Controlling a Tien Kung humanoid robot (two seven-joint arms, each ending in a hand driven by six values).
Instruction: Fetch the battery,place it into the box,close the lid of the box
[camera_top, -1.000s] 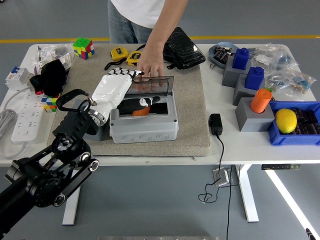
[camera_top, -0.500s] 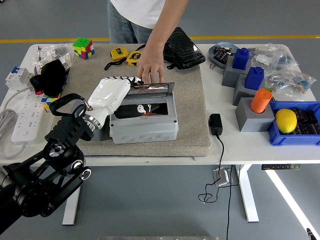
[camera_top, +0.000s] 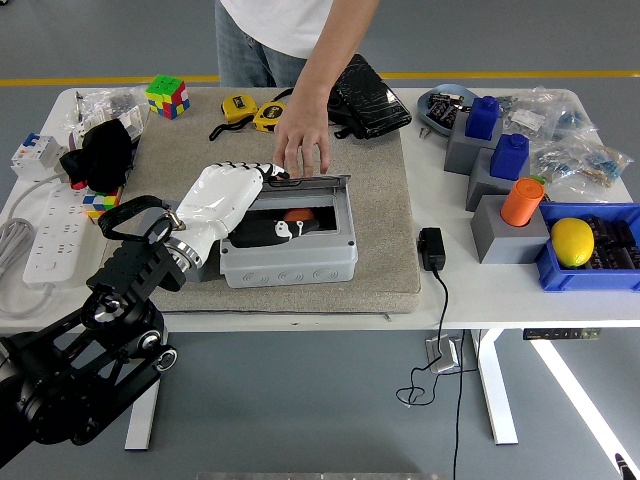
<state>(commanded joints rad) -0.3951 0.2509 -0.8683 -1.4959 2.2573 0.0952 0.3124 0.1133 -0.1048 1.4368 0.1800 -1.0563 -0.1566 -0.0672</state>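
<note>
A grey box (camera_top: 290, 258) stands on a beige mat (camera_top: 385, 215) at the table's middle. Its clear lid (camera_top: 312, 186) is still raised at the box's far side, the opening uncovered. Inside lies an orange battery (camera_top: 291, 218), partly hidden by a black object with white markings. My left hand (camera_top: 250, 172), white with a black arm, lies on the lid's left end with its fingers stretched over the edge, holding nothing. A person's hand (camera_top: 301, 140) rests with its fingertips on the lid's far edge.
A black power adapter (camera_top: 431, 247) with its cable lies right of the box. Grey blocks, an orange cup (camera_top: 522, 201) and a blue bin with a lemon (camera_top: 572, 241) stand at the right. A power strip (camera_top: 52, 235), cubes and a black cloth lie left; tape measures and a black pouch behind.
The lid has swung a little further toward closed. My left hand has moved a little with it. The person's hand stays at the lid's far edge.
</note>
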